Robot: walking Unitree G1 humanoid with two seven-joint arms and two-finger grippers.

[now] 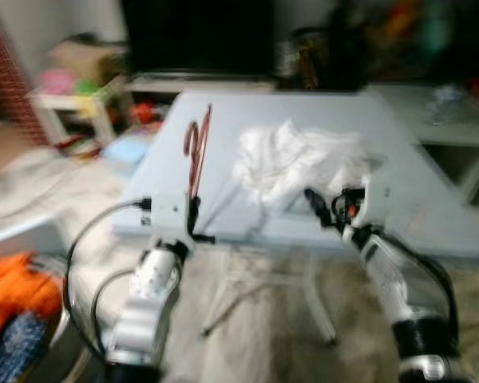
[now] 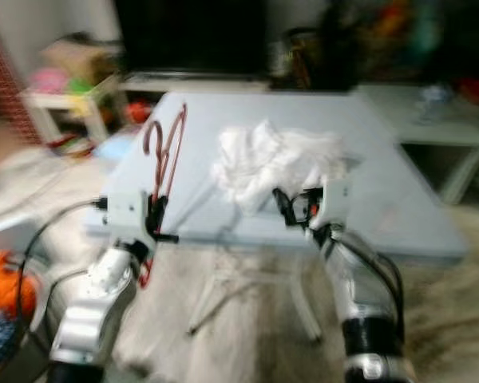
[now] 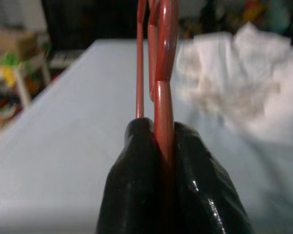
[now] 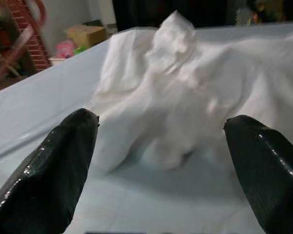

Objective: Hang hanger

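Left wrist view: left gripper (image 3: 164, 146) has both glossy black fingers (image 3: 136, 165) pressed flat against a red hanger (image 3: 161, 73), pinching its thin smooth bar between the pads. Hanger looks like hard plastic or coated wire, narrow rods rising straight up out of the grip; which one it is can't be told. Head views are motion-blurred but show the same hanger standing roughly upright above the near-left edge of the table (image 1: 431, 215), curved hook end at top, held off the surface by the left gripper at the table's front edge. Table top is flat, matte, pale grey-blue, rectangular, on thin metal legs. White cloth (image 1: 295, 163) lies crumpled mid-table, soft folds and peaks, matte fabric, well right of the hanger. Right gripper (image 4: 161, 146) sits at the table's near edge just in front of the cloth, its two rounded shiny black fingers spread wide apart, nothing between them; cloth edge lies just beyond the tips, contact can't be told. Mottled pale hard floor under the table. Orange fabric (image 1: 12, 295) bunched at the lower left in a basket. Background is clutter, too blurred to identify.
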